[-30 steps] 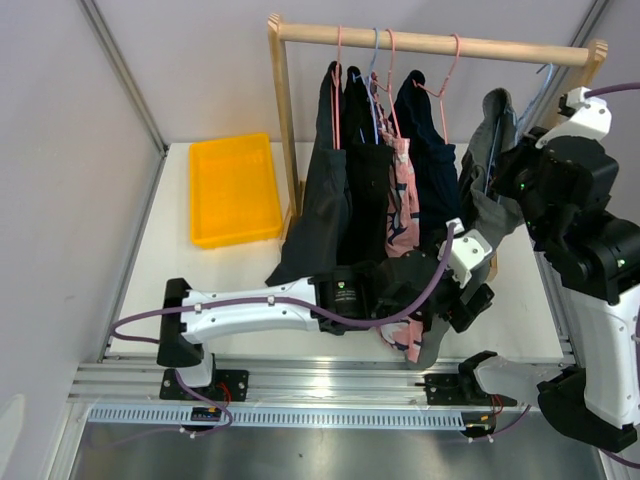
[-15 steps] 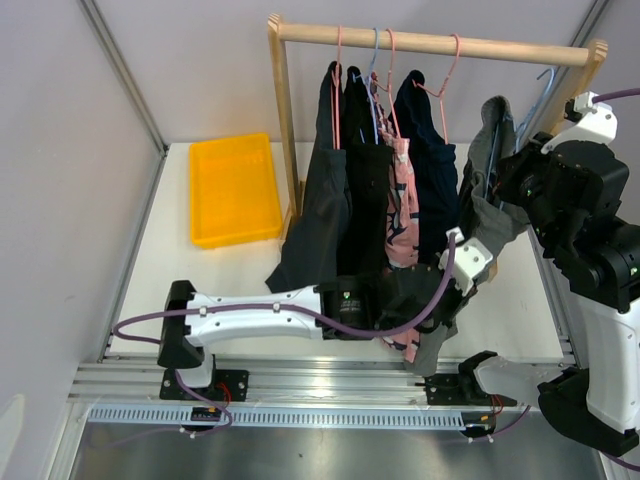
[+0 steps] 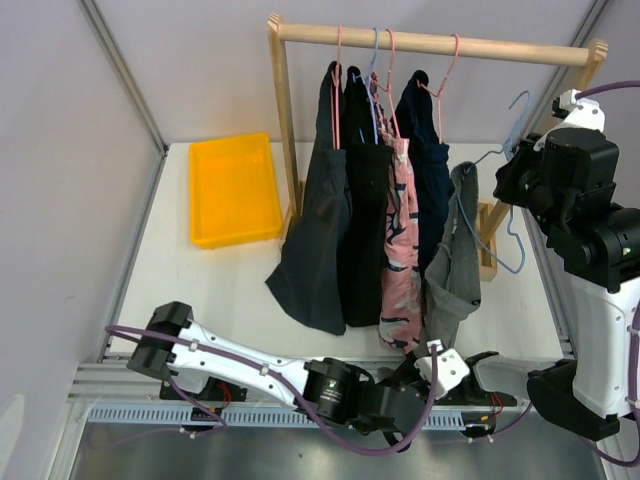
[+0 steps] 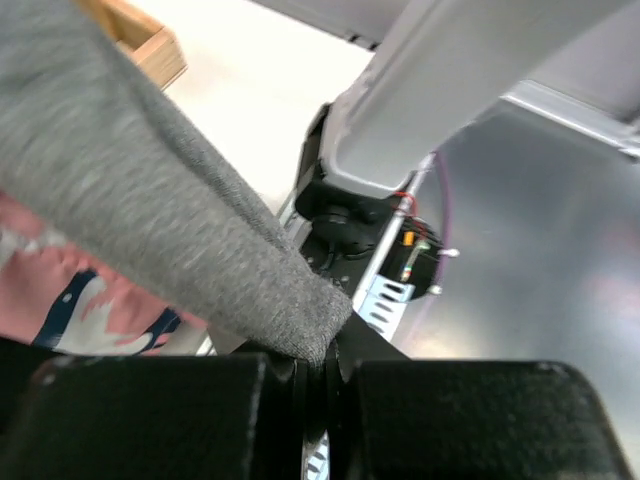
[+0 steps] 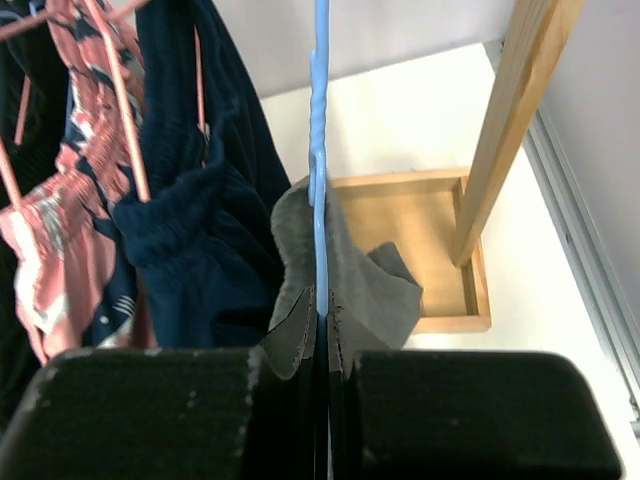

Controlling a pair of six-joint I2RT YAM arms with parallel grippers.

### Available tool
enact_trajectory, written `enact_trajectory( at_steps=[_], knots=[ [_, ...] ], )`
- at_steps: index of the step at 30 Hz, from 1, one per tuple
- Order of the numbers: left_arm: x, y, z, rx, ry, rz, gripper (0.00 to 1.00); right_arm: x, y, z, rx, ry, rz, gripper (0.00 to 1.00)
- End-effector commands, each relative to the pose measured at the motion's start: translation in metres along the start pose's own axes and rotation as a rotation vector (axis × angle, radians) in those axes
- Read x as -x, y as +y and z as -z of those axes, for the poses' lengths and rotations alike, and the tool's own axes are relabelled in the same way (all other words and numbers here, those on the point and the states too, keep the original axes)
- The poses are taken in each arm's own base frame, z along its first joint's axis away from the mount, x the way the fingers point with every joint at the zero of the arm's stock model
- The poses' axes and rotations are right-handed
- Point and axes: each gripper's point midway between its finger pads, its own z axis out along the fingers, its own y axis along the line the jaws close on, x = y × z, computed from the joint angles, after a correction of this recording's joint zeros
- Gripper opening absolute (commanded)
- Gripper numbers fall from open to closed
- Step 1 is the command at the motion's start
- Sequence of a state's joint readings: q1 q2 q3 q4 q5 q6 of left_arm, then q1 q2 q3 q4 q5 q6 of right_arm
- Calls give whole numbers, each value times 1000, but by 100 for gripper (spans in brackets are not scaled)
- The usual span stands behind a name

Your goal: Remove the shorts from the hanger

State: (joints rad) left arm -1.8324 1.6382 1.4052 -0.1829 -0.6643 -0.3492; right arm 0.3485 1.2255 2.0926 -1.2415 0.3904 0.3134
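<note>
Hanging above white table (image 3: 236, 285), grey shorts (image 3: 452, 272)

Hanging in a row from the wooden rail (image 3: 430, 42), left to right: dark charcoal shorts (image 3: 315, 240), black shorts (image 3: 362, 230), pink shorts (image 3: 400, 250) with a navy-and-white pattern, navy shorts (image 3: 432, 180). All drooping long and limp, pressing against their neighbours.

Dangling clear of the rail, just right of the navy pair: grey shorts (image 3: 455, 270), draping over a blue hanger (image 5: 320, 150) and stretching down toward the near table edge. Being pinched at the bottom hem by the left gripper (image 4: 322, 365). Bunching at the top, where the right gripper (image 5: 322, 330) is clamping the blue wire.
</note>
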Motion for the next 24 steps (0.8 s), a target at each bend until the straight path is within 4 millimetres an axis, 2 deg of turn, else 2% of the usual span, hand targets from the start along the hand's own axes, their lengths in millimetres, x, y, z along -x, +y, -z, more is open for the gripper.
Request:
enact_trajectory(
  at_steps=[1,2,3,4,5,6,7,8,9,10,11,12,13,14,15,16,19,20,22,23,24],
  knots=[
    [14,-19,0,-32,-37,73,0,48,3,12,29,-186,-81,0],
    [21,-16,-4,-25,-45,81,0,41,1,14,29,-164,-78,0],
    [21,-5,-16,2,-31,83,0,37,0,17,32,-152,-84,0],
    [34,0,-20,11,-42,101,0,29,-3,24,38,-126,-84,0],
    [38,7,-26,21,-41,109,0,26,-5,30,45,-119,-88,0],
    [38,23,-40,43,-29,115,0,23,-5,34,53,-110,-99,0],
    [56,30,-45,48,-48,136,0,19,-9,45,60,-102,-104,0],
    [62,54,-58,91,-47,151,0,17,-9,51,76,-96,-109,0],
    [51,61,-74,96,-6,145,0,16,-9,56,84,-93,-121,0],
    [60,74,-80,118,8,157,0,16,-12,68,89,-89,-126,0],
    [73,101,-93,161,6,198,0,15,-10,74,113,-83,-129,0],
    [73,105,-110,155,31,209,0,9,-11,80,118,-54,-124,0],
    [67,117,-115,178,68,213,0,17,-12,91,138,-80,-136,0],
    [82,131,-121,191,41,226,0,15,-9,90,145,-58,-129,0],
    [88,134,-125,190,28,226,0,11,-11,93,138,-40,-125,0],
    [85,137,-129,192,33,206,0,13,-10,94,145,-46,-129,0],
    [92,138,-123,187,24,225,0,18,-13,88,117,-69,-137,0],
    [74,134,-123,182,53,223,0,21,-11,82,107,-74,-138,0],
    [72,121,-114,154,43,247,0,33,-4,70,111,-104,-142,0],
    [65,105,-100,128,44,236,0,37,-2,63,102,-112,-132,0],
    [54,96,-96,120,53,228,0,43,3,47,84,-119,-121,0]
  ],
)
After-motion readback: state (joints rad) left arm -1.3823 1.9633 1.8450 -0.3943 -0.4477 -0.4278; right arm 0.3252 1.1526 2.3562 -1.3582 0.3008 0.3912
